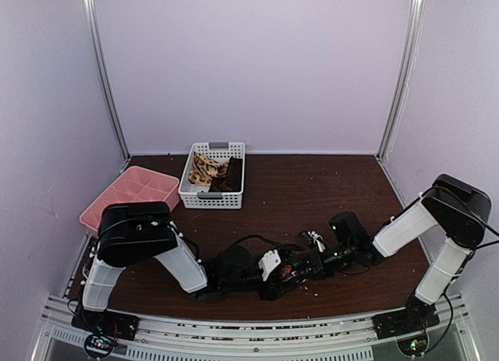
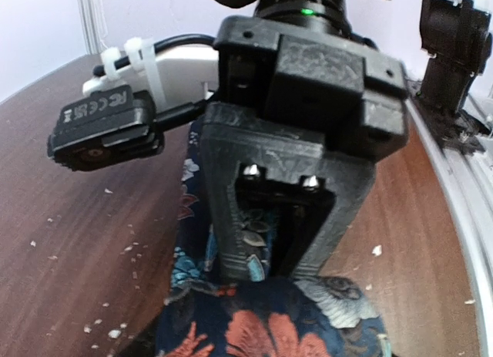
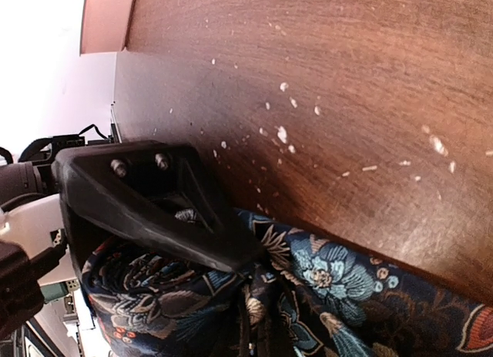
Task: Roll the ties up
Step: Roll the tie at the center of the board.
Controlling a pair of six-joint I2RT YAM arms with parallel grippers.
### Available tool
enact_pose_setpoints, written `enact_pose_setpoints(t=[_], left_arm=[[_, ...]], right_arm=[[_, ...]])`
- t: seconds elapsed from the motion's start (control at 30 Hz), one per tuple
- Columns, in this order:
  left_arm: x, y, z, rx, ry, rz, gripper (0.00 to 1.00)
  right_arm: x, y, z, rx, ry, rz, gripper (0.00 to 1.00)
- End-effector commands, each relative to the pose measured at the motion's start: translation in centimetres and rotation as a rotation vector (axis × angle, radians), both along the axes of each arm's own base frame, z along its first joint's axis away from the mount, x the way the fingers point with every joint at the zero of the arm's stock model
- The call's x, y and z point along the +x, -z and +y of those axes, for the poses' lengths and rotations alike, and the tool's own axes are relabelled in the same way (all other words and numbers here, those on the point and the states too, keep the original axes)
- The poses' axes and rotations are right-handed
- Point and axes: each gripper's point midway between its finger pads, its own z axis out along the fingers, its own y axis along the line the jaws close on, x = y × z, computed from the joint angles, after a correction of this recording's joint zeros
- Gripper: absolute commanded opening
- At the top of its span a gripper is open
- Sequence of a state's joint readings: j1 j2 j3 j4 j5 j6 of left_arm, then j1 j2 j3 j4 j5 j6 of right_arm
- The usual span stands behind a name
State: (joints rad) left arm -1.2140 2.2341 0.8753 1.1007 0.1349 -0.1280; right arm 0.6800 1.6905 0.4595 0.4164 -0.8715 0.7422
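- Far left on the desk (image 1: 312, 189) I see the pink tray (image 1: 117, 201), with the white basket (image 1: 210, 201) just beside it on its right.
- In the basket, the tan tie (image 1: 204, 169) lies on the left and the dark brown tie (image 1: 231, 176) against the right side.
- My left pincer (image 3: 223, 249) sits low at the desk's near middle, its tip on the floral tie (image 3: 323, 280); I cannot tell how wide it stands.
- The floral tie lies bunched on the desk between the two pincers.
- My right pincer (image 2: 262, 268) faces the left one with its jaws closed. It looks pinched on the tie's fabric, though the folds hide the tips.
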Motion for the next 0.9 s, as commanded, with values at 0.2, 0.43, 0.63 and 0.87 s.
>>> enact_pose_setpoints(t=[0.2, 0.43, 0.63, 0.87], left_arm=[[-0.1, 1.7, 2.2, 0.086, -0.01, 0.052, 0.31], [-1.0, 4.3, 4.9, 0.272, 0.078, 0.087, 0.29], [-1.0, 5.1, 5.2, 0.391, 0.114, 0.105, 0.29], [-0.8, 5.2, 4.9, 0.415, 0.109, 0.121, 0.3]], right_arm=[[-0.7, 2.0, -2.1, -0.133, 0.079, 0.034, 0.2], [0.3, -2.0, -1.8, -0.112, 0.058, -0.084, 0.45], [0.0, -5.3, 0.7, 0.015, 0.019, -0.092, 0.55], [0.1, -6.2, 3.3, 0.099, -0.009, -0.059, 0.57]])
